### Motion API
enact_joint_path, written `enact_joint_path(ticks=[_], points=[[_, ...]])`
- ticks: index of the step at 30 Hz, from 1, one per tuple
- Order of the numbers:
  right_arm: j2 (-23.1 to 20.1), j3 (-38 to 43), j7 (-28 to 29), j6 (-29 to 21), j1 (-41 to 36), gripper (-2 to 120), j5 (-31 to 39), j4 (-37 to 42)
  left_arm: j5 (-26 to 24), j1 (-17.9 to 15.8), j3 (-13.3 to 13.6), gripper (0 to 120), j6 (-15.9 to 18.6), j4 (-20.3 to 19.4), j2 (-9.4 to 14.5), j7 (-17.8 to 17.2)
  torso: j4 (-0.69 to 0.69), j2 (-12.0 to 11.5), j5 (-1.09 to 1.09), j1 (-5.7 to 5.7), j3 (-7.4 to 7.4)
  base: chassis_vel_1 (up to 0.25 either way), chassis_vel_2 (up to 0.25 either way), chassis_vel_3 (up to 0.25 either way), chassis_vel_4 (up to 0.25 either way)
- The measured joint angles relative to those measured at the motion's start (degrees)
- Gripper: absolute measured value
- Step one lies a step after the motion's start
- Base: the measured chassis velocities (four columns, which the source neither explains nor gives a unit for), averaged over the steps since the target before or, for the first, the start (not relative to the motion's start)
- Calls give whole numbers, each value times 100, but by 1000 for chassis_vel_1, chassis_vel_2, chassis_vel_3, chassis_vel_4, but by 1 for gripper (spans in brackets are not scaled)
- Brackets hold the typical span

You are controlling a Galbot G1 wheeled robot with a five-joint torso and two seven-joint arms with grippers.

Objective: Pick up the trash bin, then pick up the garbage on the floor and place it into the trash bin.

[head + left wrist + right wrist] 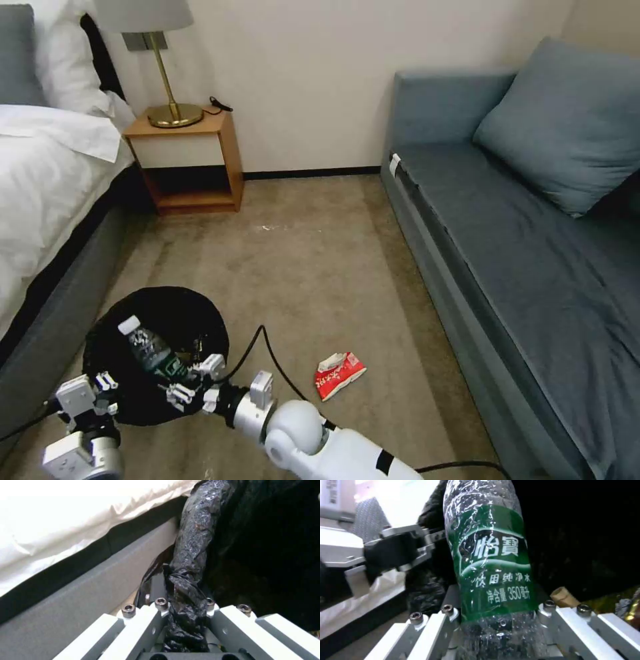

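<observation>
Beige carpet between a bed and a grey sofa. Trash bin sits low near the bed, left gripper pinching its black bag rim. Right gripper is over the bin opening, fingers clamped on the clear bottle with green label, white cap pointing up and away. Red-white wrapper lies on the carpet, right of the bin, apart from it.
</observation>
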Motion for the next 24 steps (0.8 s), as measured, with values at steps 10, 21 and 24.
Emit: enact_joint_path(ticks=[10, 21, 24], points=[[-32, -25, 67, 3, 160, 30, 48, -27, 102, 63, 4, 3, -52, -7, -115, 36, 0, 0, 1, 0, 0, 0, 0, 0, 0], [-277, -190, 231, 69, 249, 60, -82, -65, 563, 50, 85, 3, -170, 153, -601, 110, 0, 0, 1, 0, 0, 0, 0, 0, 0], [-319, -175, 237, 80, 255, 71, -74, -41, 582, 47, 87, 3, -170, 174, -634, 111, 0, 0, 1, 0, 0, 0, 0, 0, 0]])
